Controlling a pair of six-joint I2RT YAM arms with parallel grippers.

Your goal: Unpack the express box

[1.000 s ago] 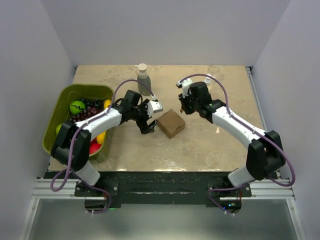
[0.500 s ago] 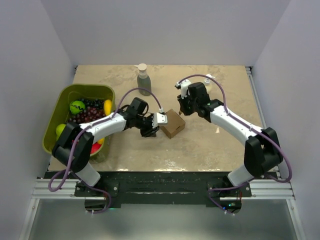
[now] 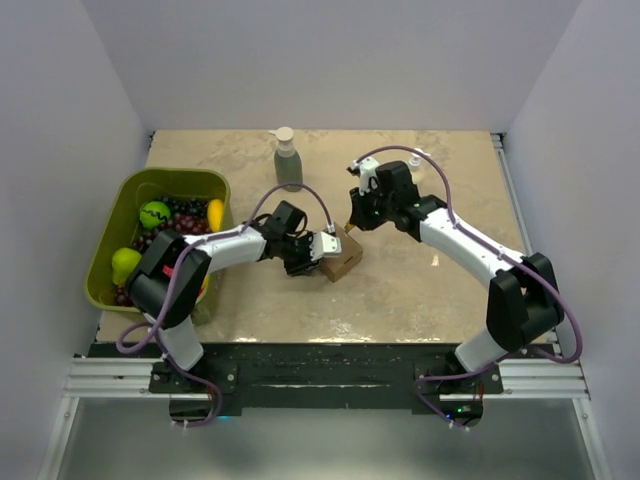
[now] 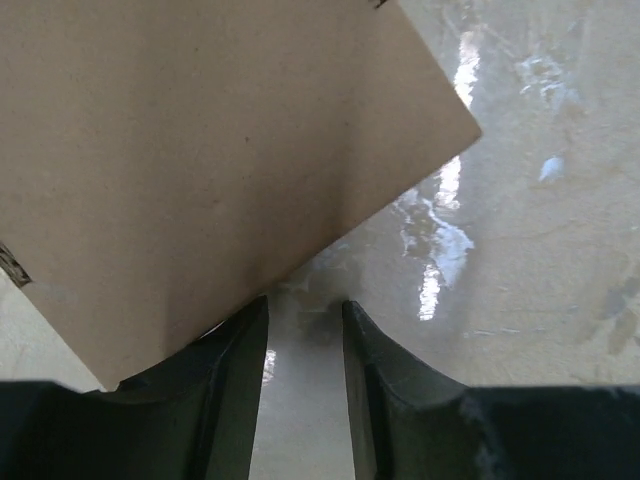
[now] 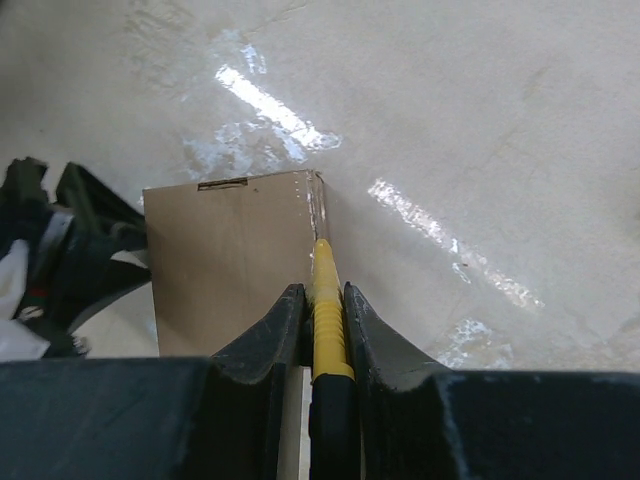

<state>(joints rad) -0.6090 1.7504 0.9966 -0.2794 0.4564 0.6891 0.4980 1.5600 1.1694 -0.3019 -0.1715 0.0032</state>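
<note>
The express box (image 3: 345,258), a small brown carton, lies mid-table. In the left wrist view the box (image 4: 200,150) fills the upper left, and one corner overlaps my left finger (image 4: 225,370). My left gripper (image 3: 318,250) (image 4: 305,305) sits at the box's left side. Its jaws stand narrowly apart, with only bare table between them. My right gripper (image 3: 356,218) (image 5: 318,292) is shut on a yellow and black cutter (image 5: 322,300). The cutter's yellow tip touches the upper right edge of the box (image 5: 230,270).
A green bin (image 3: 110,240) with a tennis ball (image 3: 154,213), grapes and other fruit stands at the left. A grey pump bottle (image 3: 288,160) stands at the back. White walls close in the table on three sides.
My left gripper has swung right up against the box and narrowed its jaws from wide open. The right gripper has moved the cutter down and left onto the box's edge.
</note>
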